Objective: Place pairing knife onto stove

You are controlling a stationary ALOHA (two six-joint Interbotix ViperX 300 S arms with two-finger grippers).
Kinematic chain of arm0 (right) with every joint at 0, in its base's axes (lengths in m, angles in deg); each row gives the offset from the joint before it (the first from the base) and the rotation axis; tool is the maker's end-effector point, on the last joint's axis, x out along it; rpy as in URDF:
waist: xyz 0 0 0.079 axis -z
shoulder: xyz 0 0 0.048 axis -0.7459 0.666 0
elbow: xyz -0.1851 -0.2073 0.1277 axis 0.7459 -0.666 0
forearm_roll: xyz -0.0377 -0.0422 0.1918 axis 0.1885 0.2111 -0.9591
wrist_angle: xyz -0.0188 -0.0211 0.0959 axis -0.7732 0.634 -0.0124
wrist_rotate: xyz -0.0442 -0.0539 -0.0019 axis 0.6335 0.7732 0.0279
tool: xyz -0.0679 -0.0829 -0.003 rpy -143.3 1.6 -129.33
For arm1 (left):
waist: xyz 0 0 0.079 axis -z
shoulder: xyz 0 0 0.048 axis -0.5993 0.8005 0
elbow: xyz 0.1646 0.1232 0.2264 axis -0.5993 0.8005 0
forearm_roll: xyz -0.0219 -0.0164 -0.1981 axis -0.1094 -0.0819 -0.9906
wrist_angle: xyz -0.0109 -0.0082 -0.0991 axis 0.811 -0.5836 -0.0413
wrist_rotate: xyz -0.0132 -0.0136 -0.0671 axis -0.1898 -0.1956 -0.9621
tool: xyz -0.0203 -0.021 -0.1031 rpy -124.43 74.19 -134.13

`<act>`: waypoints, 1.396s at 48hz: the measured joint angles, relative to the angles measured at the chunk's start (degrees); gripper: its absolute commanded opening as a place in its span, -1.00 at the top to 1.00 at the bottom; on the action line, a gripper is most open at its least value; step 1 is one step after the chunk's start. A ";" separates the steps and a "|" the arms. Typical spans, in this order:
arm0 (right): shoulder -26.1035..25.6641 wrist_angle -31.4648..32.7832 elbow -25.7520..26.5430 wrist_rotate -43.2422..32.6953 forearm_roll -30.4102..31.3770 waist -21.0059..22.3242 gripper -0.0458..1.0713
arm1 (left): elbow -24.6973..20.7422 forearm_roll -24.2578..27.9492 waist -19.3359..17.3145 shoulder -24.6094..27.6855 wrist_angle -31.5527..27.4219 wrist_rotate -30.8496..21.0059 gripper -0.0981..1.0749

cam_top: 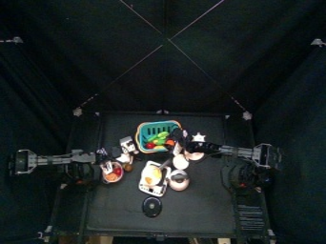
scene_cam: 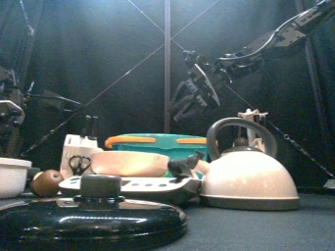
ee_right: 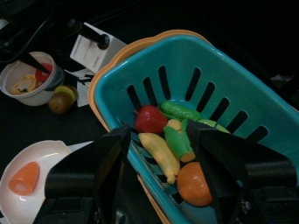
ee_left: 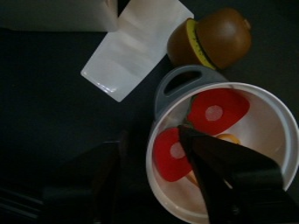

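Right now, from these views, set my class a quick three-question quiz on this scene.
1. True or false: the basket is empty.
2. Which gripper hangs over the bowl? A left, B right.
3. Fill in: in the front view the kettle stands to the ___ of the lid.
Key: 1 false, it holds fruit. 2 A, the left gripper. 3 right.
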 measured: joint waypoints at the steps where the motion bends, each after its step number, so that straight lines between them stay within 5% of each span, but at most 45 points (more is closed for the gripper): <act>1: 0.00 -0.09 -0.09 0.00 0.00 0.00 -0.66 | 0.00 0.00 0.00 0.09 -0.09 0.00 -0.36; 10: 0.00 0.00 -0.53 0.00 0.00 -0.70 -0.66 | 0.00 -0.44 0.00 0.00 0.00 -0.18 -0.06; 24: -0.35 0.00 -1.67 0.00 -0.18 -2.29 -0.66 | -0.09 -9.40 1.05 0.09 2.81 -0.44 -0.03; 47: -2.72 0.79 -3.34 0.00 -0.70 -2.64 -0.66 | -4.83 -14.06 12.74 1.58 10.20 -0.44 -0.03; 67: -3.69 0.88 -5.10 0.00 -0.79 -2.64 -0.66 | -10.99 -19.34 20.57 12.57 10.81 0.00 -0.04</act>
